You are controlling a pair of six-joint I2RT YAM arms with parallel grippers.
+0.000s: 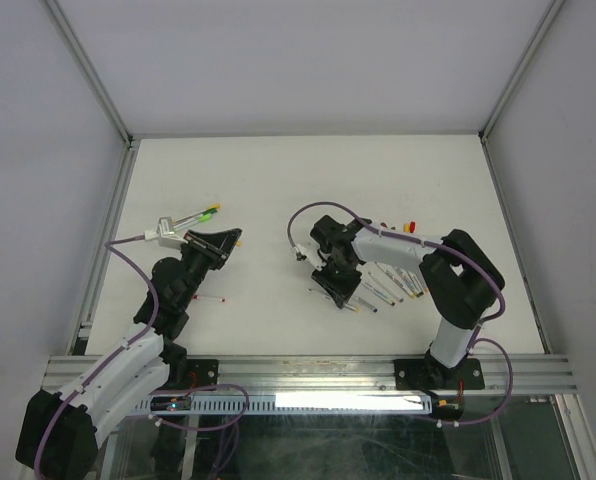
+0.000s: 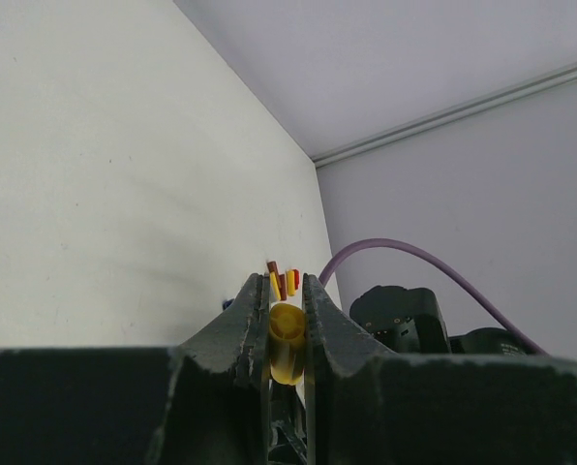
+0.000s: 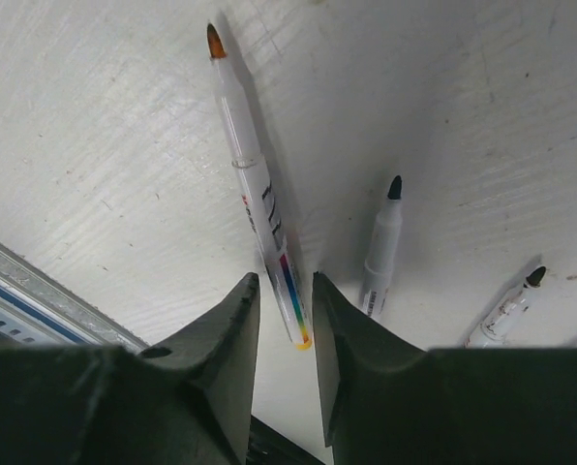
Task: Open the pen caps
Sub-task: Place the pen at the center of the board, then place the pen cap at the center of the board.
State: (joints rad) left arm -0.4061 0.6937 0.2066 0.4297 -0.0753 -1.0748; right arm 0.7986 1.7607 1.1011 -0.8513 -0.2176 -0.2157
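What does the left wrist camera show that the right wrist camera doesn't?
Only the left wrist view: a yellow cap pinched in the left gripper, a few loose caps beyond it, and a purple cable. Only the right wrist view: uncapped pens lying flat, with the near end of the orange-tipped pen between the jaws of the open right gripper. Both: the white table and the camera's own gripper in the foreground.

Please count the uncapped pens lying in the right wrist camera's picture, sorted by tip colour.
Orange-tipped pen: 1
Dark-tipped pens: 2
Total: 3
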